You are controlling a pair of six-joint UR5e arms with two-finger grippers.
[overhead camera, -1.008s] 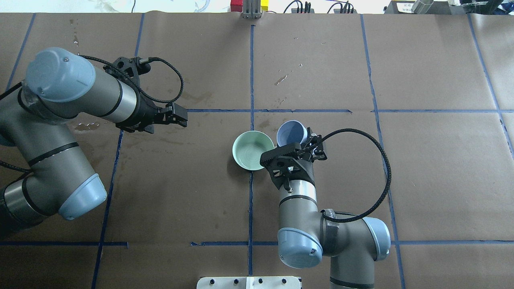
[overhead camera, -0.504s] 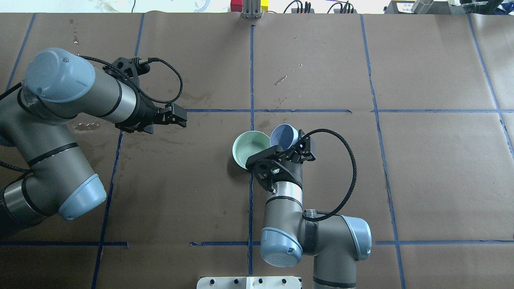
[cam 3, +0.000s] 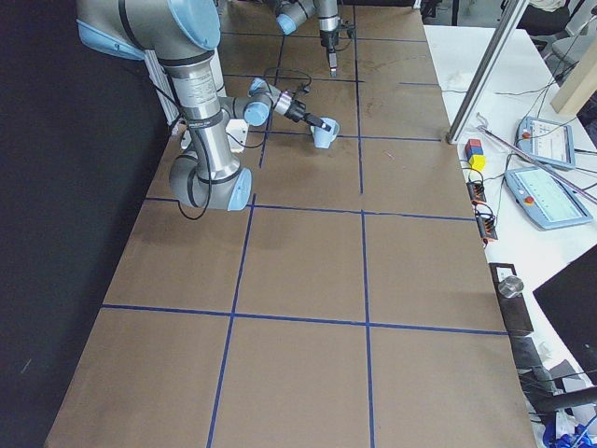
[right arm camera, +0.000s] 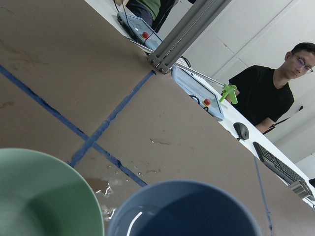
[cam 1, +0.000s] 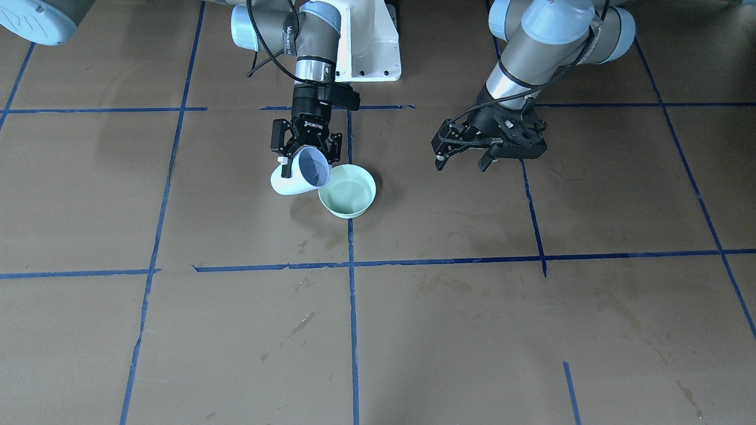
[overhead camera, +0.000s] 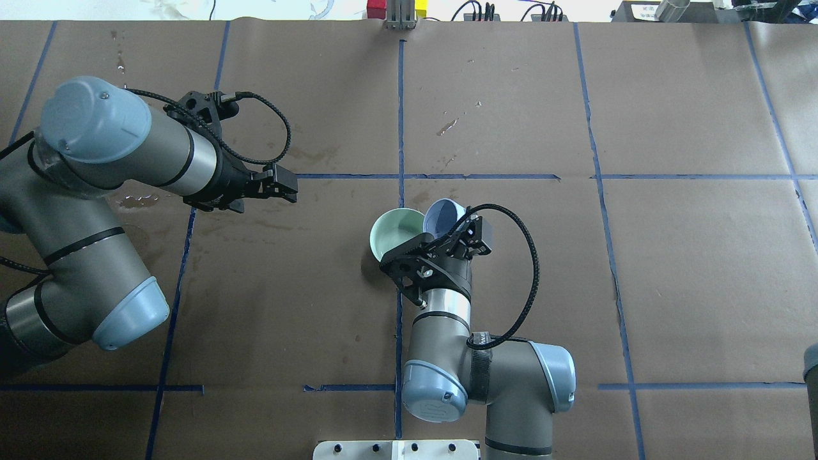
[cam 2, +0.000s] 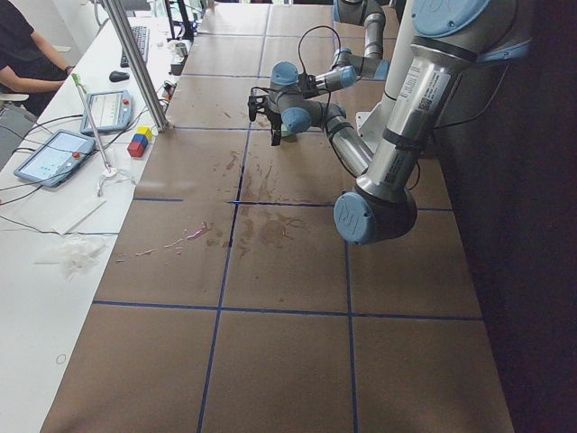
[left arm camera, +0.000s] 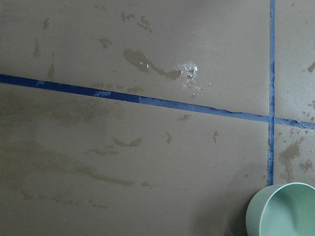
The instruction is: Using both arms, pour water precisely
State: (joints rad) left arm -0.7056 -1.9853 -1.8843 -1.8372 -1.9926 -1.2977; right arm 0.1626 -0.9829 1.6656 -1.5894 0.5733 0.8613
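Surface (overhead camera: pixel 690 268) covered in brown paper, gridded with blue tape lines (overhead camera: pixel 401 115). Wet patches (left arm camera: pixel 157 69) glisten just beside one line. White bolted pedestal (cam 1: pixel 372 53) sits at one long edge. On the far side from it: aluminium post (cam 2: pixel 135 63), with red, yellow and blue blocks (cam 2: pixel 140 142) near its foot. Two screen pendants (cam 2: pixel 54 155), a keyboard (right arm camera: pixel 278 167) and a mouse (right arm camera: pixel 241 131) lie there. Person in black shirt (right arm camera: pixel 263 96) seated there.

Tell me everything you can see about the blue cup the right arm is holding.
The blue cup is small, with no handle showing, pale outside and deeper blue inside, smooth like plastic or ceramic. The right gripper holds it around its body, tilted with its mouth toward the green bowl beside it. Their rims look close; contact cannot be told. A glint inside may be water.
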